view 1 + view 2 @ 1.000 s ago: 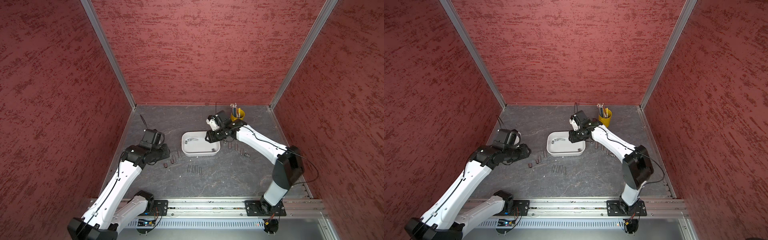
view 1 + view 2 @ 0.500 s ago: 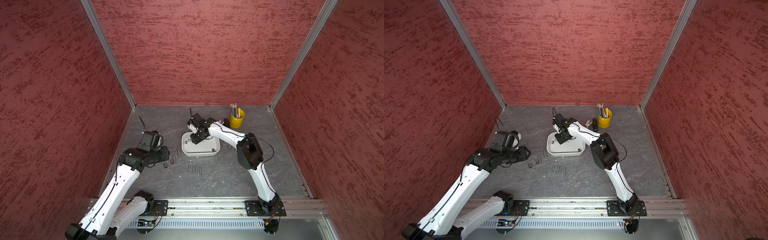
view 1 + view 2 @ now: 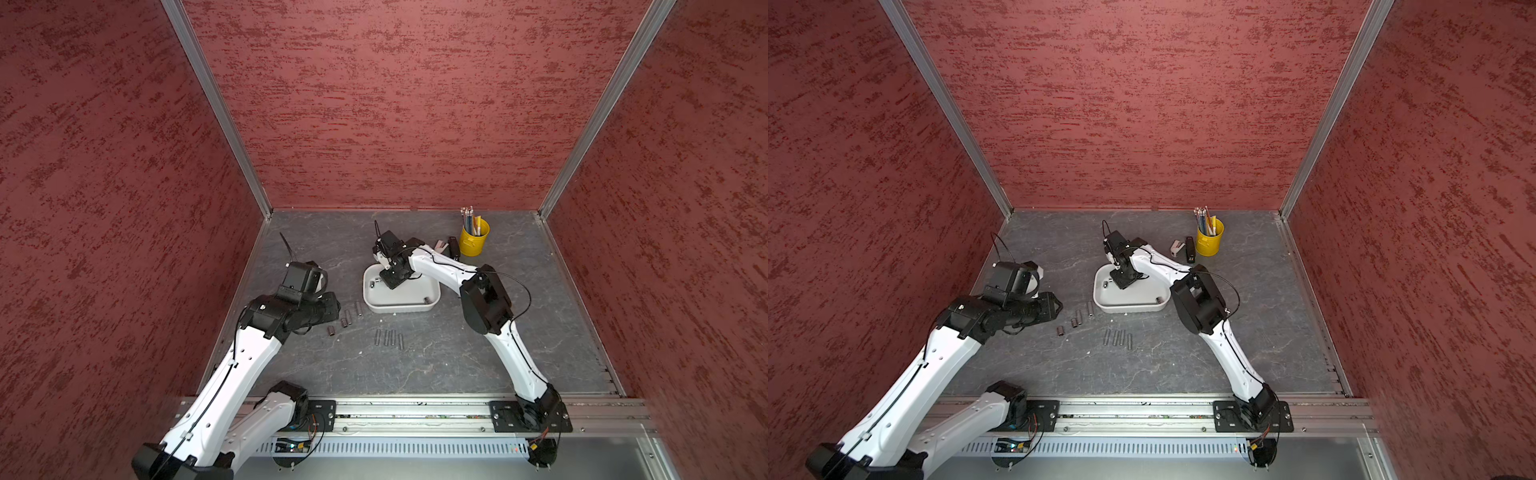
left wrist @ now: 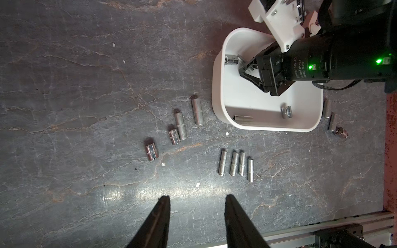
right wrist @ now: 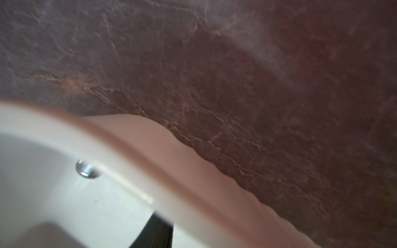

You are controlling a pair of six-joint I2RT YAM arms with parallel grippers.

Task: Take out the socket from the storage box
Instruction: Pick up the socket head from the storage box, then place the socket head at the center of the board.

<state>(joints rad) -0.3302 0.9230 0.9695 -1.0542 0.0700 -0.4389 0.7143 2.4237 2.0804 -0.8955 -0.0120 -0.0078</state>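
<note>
The storage box (image 3: 401, 308) (image 3: 1129, 309) (image 4: 217, 85) is a shallow white tub in mid-table. At least four sockets lie in it, among them a short one (image 4: 231, 60) (image 3: 372, 284) (image 5: 87, 169) by a far corner, a long one (image 4: 243, 117), and a short one (image 4: 286, 112) (image 3: 426, 299) near the front wall. My right gripper (image 3: 388, 282) (image 3: 1120, 283) (image 4: 243, 68) reaches down into the box beside the corner socket. Only one of its fingers (image 5: 156, 232) shows, the rim hiding the rest. My left gripper (image 4: 196, 198) (image 3: 333, 304) hangs open and empty over the table, left of the box.
Several sockets lie on the table: a row (image 3: 388, 337) (image 4: 236, 164) in front of the box, more (image 3: 345, 318) (image 4: 179, 126) to its left, some (image 4: 332, 120) to its right. A yellow pencil bucket (image 3: 473, 239) and a stapler (image 3: 453, 247) stand at the back. Red walls enclose three sides.
My right arm swung left from the box's far right corner to its far left corner and dipped its gripper inside. The left arm barely shifted.
</note>
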